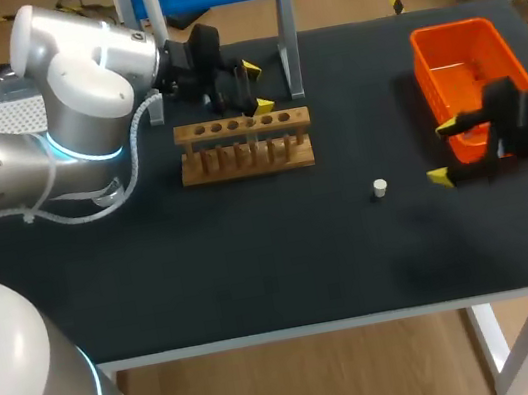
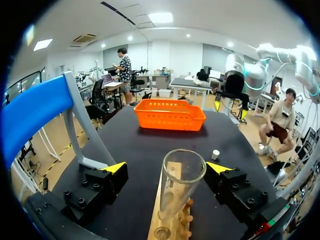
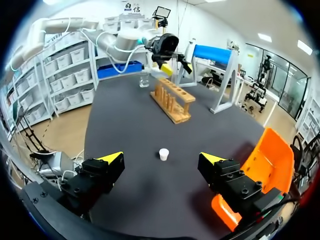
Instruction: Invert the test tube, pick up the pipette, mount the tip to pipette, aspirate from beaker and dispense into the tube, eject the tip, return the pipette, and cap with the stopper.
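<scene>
Left gripper [image 2: 166, 168] hangs wide open over the rack [image 1: 248, 160] near the far edge of the surface [image 1: 256, 270], test tube [image 2: 181, 187] standing mouth-up between its jaws, untouched; I'd withdraw straight along the tube, brushing neither side

Left gripper [image 1: 257, 87], seemingly spread wide, above the wooden rack [image 1: 246, 148]

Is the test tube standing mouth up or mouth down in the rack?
Mouth up: the test tube stands in the wooden rack, open rim on top, untouched between the left gripper's fingers.
</scene>
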